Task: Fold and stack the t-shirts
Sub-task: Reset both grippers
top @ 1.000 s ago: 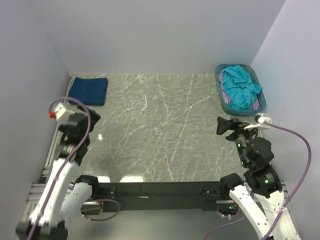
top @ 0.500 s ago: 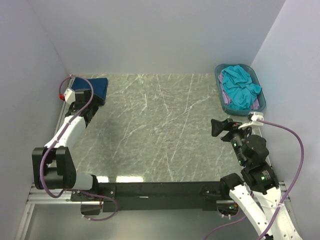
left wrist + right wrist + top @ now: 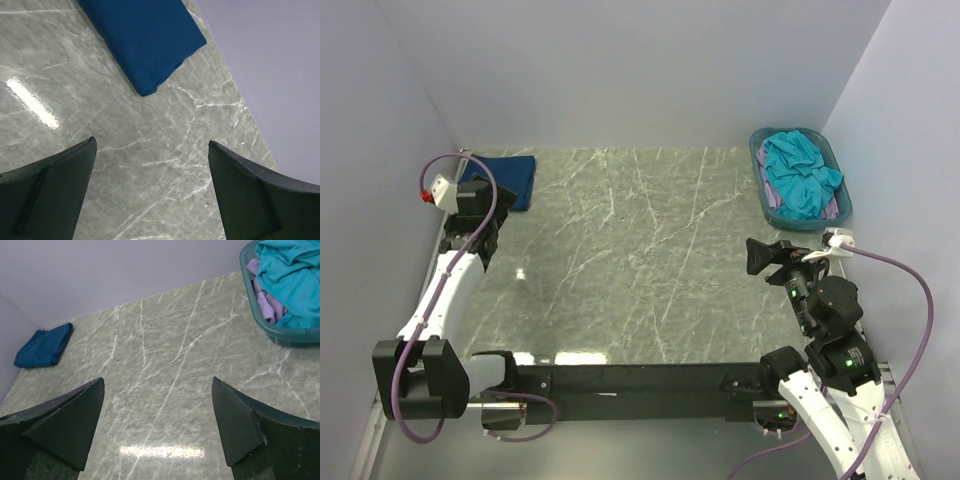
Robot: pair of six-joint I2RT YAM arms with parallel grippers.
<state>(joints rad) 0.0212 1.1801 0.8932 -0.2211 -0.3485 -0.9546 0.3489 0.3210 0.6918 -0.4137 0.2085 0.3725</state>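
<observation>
Marble table [image 3: 640, 250]: folded navy tee [image 3: 145, 35] just beyond left end effector [image 3: 151, 150].

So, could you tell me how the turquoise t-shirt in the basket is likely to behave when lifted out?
Probably floppy: the turquoise t-shirt lies crumpled in loose folds, so it should drape and unfurl. It may drag the lilac t-shirt beneath it, since they look bunched together.
</observation>
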